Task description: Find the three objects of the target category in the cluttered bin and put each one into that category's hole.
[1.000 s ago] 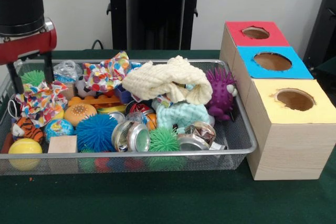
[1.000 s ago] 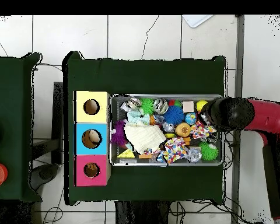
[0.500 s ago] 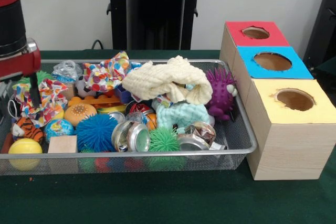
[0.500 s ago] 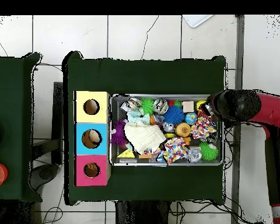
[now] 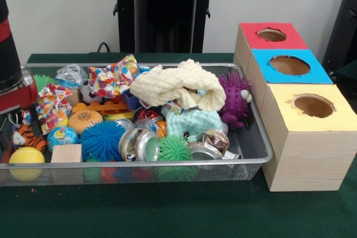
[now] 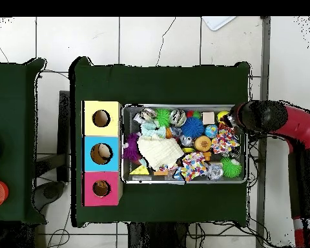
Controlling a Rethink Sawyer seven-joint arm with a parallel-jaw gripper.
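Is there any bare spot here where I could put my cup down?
The green cloth in front of the silver wire mesh basket and pale wooden boxes is bare. The basket is crammed, apart from some mesh by the purple spiky hedgehog toy.

Striped tiger (image 5: 29, 136) half hidden behind the gripper (image 5: 17, 132) at the front view's left edge; its fingers' spread unclear.

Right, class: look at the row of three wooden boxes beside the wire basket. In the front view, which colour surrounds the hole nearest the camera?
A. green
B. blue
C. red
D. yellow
D: the yellow-surround hole sits lowest, nearest the camera, with the blue one and then the red one behind it.
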